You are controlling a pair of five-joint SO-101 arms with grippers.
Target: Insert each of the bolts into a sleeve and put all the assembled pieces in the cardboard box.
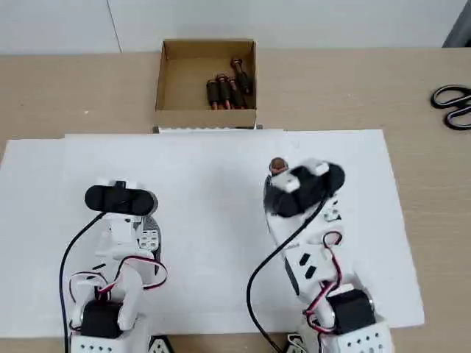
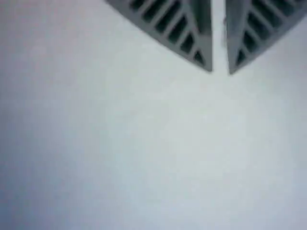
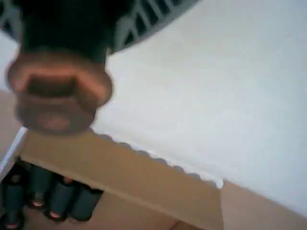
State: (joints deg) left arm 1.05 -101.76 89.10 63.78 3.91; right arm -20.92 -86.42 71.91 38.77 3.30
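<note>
A: Right gripper (image 1: 281, 178)?
B: Clamped on a black sleeve (image 3: 62, 28) with a copper bolt (image 3: 57, 93) in it, held over the far edge of the white paper (image 1: 221, 220).
A: In the way?
B: The near wall (image 1: 206, 118) of the cardboard box (image 1: 163, 73). Finished pieces (image 1: 228, 90) lie inside, right half.
A: Left gripper (image 2: 220, 67)?
B: Fingers closed, empty, over bare paper. Scissors (image 1: 452, 107) lie well apart, at the right edge of the table (image 1: 73, 88).

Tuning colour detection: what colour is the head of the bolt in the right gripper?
Copper-brown. The bolt shows it best in the right wrist view.
</note>
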